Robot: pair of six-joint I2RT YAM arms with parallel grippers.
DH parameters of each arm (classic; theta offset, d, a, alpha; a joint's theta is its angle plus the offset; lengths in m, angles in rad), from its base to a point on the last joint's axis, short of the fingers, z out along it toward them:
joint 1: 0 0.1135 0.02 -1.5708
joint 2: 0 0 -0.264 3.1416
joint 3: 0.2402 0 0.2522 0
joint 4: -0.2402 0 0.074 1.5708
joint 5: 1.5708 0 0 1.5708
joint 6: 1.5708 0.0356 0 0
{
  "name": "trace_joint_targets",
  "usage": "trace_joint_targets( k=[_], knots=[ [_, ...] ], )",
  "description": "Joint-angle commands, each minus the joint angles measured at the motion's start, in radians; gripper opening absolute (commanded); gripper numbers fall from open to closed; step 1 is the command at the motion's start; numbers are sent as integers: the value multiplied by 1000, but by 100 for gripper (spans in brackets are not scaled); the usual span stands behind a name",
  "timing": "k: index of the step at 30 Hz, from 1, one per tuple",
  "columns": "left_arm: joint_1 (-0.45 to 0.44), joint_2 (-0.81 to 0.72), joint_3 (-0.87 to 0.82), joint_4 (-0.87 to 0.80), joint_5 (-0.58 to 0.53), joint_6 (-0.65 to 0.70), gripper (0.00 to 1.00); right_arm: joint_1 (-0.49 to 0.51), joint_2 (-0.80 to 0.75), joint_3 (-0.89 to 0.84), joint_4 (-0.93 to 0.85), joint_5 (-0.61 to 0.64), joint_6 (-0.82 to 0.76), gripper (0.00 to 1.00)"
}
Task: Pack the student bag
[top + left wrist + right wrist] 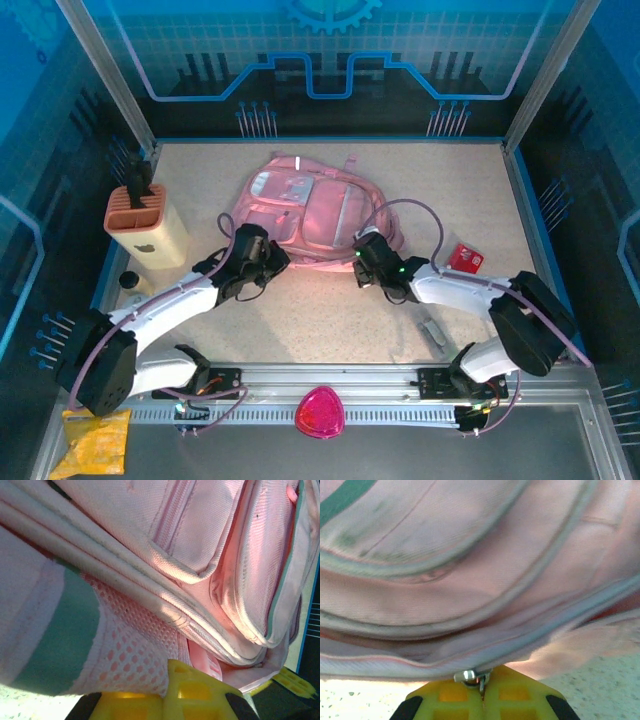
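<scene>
The student bag (pixel 310 205), a big soft pink backpack, lies flat in the middle of the table. My left gripper (pixel 268 258) presses against its lower left edge. In the left wrist view its yellow fingers (pixel 172 680) are shut on the bag's pink mesh side pocket (pixel 125 645), with piped seams and a green stripe above. My right gripper (pixel 362 250) sits at the bag's lower right edge. In the right wrist view it (pixel 482 686) is closed on the metal zipper pull (pixel 468 675) under the bag's seam (pixel 480 645).
A peach holder (pixel 146 224) with dark tools stands at the left, with a small black cap (pixel 128 280) beside it. A red packet (pixel 465 258) and a small grey piece (pixel 435 330) lie at the right. A magenta rounded triangle (pixel 318 412) and a yellow pouch (pixel 95 440) lie near the front rail.
</scene>
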Motion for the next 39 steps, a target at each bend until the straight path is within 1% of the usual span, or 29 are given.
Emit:
trace_joint_targets(
  k=[1, 3, 5, 9, 11, 13, 16, 17, 20, 21, 22, 24, 26, 28, 30, 31, 33, 35, 37, 39],
  knots=[
    [48, 24, 46, 36, -4, 51, 0, -56, -104, -42, -107, 33, 60, 0],
    [78, 55, 60, 48, 1, 62, 0, -59, -128, -38, -197, 83, 86, 0],
    [99, 106, 98, 62, 17, 86, 0, -57, -141, -30, -261, 92, 92, 0],
    [122, 241, 216, 74, 55, 122, 0, -2, -143, -51, -214, -56, 74, 0],
    [131, 292, 266, 90, 46, 144, 0, 67, -105, -17, -229, -63, 98, 0],
    [153, 341, 339, 56, 49, 175, 0, 123, -53, 24, -217, -84, 134, 0],
    [172, 394, 418, 5, 29, 237, 0, 155, 25, 63, -139, -147, 170, 0],
    [179, 405, 432, -13, 48, 244, 0, 155, 47, 77, -131, -155, 179, 0],
    [181, 386, 410, -38, 82, 249, 24, 159, 89, 107, -126, -153, 186, 0],
    [181, 365, 375, -23, 96, 237, 33, 158, 91, 105, -118, -159, 188, 0],
    [180, 345, 339, -9, 106, 217, 38, 158, 91, 102, -111, -162, 187, 0],
    [177, 292, 249, 35, 147, 167, 46, 158, 89, 95, -103, -174, 195, 0],
    [161, 252, 182, 50, 179, 112, 50, 160, 88, 100, -117, -178, 204, 0],
    [129, 219, 111, 84, 198, 24, 52, 163, 80, 96, -120, -180, 209, 0],
    [54, 194, 29, 195, 178, -78, 54, 168, 76, 86, -107, -180, 212, 0],
    [21, 194, 16, 216, 163, -119, 55, 169, 76, 84, -108, -178, 215, 0],
    [-40, 219, 9, 274, 142, -174, 58, 170, 78, 83, -109, -180, 222, 0],
    [-79, 256, 15, 323, 127, -216, 59, 175, 76, 81, -105, -187, 225, 0],
    [-110, 298, 16, 396, 120, -250, 57, 181, 73, 77, -100, -188, 225, 0],
    [-123, 344, 35, 420, 121, -278, 57, 185, 70, 72, -93, -184, 223, 0]
  ],
)
